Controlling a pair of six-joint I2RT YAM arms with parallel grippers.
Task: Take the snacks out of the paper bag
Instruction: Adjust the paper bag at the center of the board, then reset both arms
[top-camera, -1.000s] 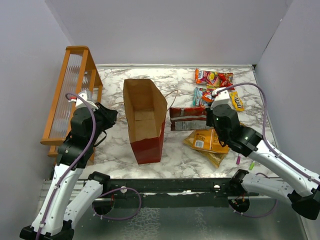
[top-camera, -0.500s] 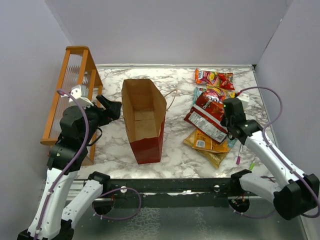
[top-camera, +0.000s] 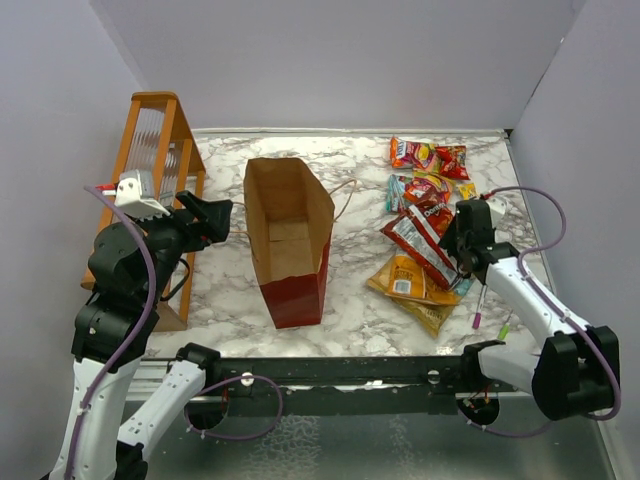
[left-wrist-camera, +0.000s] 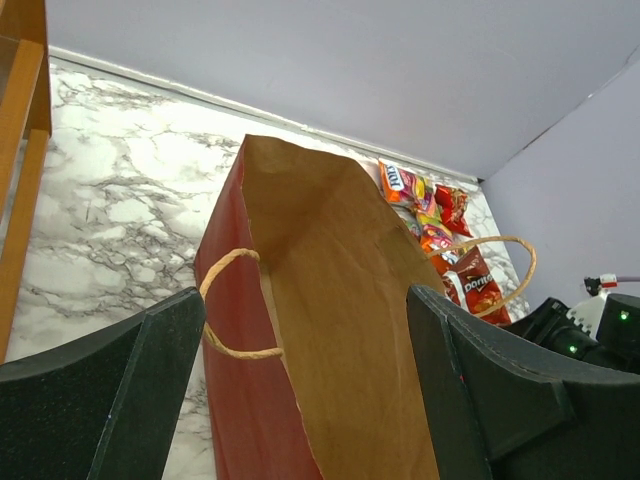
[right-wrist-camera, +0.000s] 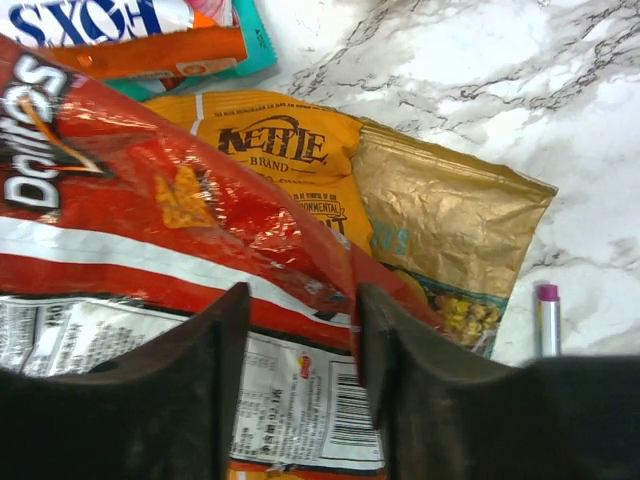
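The paper bag (top-camera: 290, 240) stands upright mid-table, dark red outside and brown inside, mouth open, and I see nothing in it. My left gripper (top-camera: 215, 222) hangs open just left of its rim; from the left wrist the bag (left-wrist-camera: 340, 330) and a tan handle (left-wrist-camera: 235, 310) lie beyond the wide-apart fingers of the left gripper (left-wrist-camera: 305, 300). The snacks (top-camera: 425, 160) lie in a pile at the right. My right gripper (top-camera: 462, 240) sits over the red Doritos bag (top-camera: 425, 245). In the right wrist view the right gripper (right-wrist-camera: 300, 360) has its fingers apart, with the Doritos bag (right-wrist-camera: 150, 230) lying loose between them.
An orange wooden rack (top-camera: 150, 170) stands along the left wall. An orange Kettle bag (right-wrist-camera: 290, 160) and a gold bag (right-wrist-camera: 450, 220) lie under the Doritos bag. A pink pen (top-camera: 477, 318) and a green pen (top-camera: 503, 328) lie near the front right. Grey walls close in the table.
The right gripper swung the Doritos bag from beside the paper bag onto the pile at the right and opened. The left gripper opened and drew back left from the bag's rim.
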